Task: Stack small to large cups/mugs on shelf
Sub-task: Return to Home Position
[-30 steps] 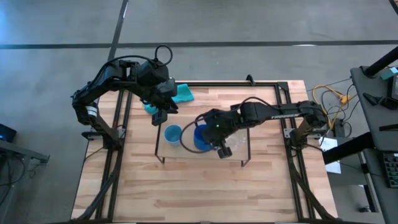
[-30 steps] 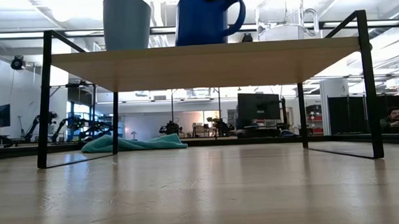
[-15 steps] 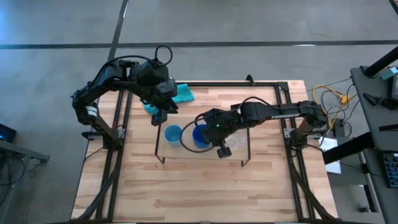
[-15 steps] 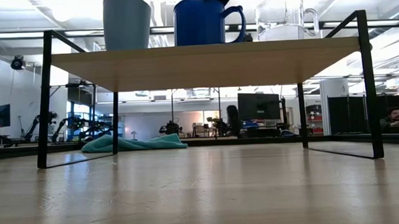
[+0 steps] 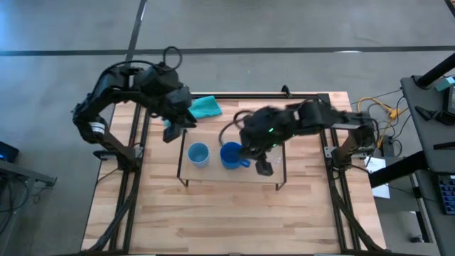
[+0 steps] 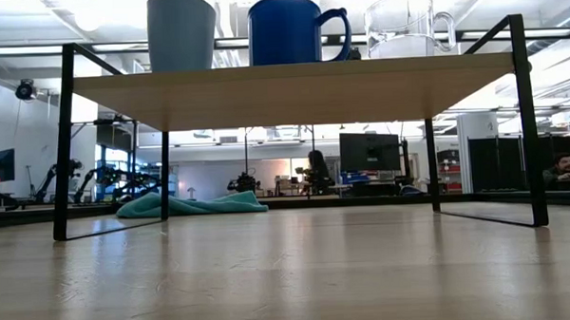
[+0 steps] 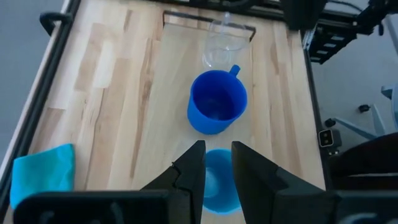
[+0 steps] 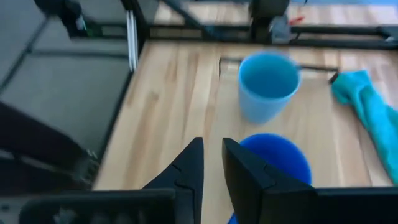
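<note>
Three vessels stand on their bases in a row on the low wooden shelf (image 6: 292,88): the light-blue cup (image 6: 182,31), the dark-blue mug (image 6: 290,32) with its handle toward the glass, and the clear glass cup (image 6: 409,27). From above, the cup (image 5: 198,153) and mug (image 5: 231,155) show plainly; the glass is mostly hidden under my right gripper (image 5: 261,167). That gripper hovers above the shelf, narrowly open, touching nothing, with the mug (image 8: 273,155) just ahead of its fingers. My left gripper (image 5: 170,133) waits off the shelf's far left corner, narrowly open.
A teal cloth (image 5: 205,107) lies on the table behind the shelf, near the far edge. The shelf's black wire legs (image 6: 68,139) stand on the table. Bare wood stretches from the shelf to the table's near edge (image 5: 227,227). People and desks show in the room beyond.
The dark-blue mug, tilted on the shelf a second ago, has come down upright on its base. My right gripper has since risen off its top, out of the low view. My left gripper has shifted slightly toward the left edge.
</note>
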Robot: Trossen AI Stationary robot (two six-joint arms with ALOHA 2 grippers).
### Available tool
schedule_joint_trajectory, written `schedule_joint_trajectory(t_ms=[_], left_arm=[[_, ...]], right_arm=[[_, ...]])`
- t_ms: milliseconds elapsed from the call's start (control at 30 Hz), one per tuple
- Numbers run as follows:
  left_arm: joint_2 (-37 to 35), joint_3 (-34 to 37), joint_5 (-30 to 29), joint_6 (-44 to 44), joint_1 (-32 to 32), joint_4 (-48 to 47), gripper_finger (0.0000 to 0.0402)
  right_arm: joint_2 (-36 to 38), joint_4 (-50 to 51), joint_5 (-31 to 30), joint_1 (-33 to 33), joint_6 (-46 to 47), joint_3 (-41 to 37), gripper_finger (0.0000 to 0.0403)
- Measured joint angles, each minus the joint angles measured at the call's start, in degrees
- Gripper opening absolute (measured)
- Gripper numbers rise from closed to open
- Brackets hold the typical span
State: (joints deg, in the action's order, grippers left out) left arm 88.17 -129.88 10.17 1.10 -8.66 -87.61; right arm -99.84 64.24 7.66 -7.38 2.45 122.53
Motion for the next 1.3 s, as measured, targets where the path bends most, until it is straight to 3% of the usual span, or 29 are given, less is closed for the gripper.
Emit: schedule_joint_trajectory(t_ms=[300,667,900,1300], left_arm=[[-6.2,1.1,0.0,2.9,0.0,-2.6,0.0063],[-18.7,5.9,-6.6,10.3,0.0,-0.8,0.0063],[-26.2,12.7,-7.1,12.1,0.0,4.9,0.0063],[-43.4,31.4,-8.6,16.5,0.0,16.8,0.0063]], right_arm=[[0.3,5.2,-0.2,0.0,6.9,11.0,0.0054],[4.5,10.2,-0.2,0.2,6.4,6.6,0.0054],[15.4,4.1,-0.2,0.4,8.1,-4.4,0.0054],[41.5,-22.7,0.0,0.4,10.4,-37.5,0.0054]])
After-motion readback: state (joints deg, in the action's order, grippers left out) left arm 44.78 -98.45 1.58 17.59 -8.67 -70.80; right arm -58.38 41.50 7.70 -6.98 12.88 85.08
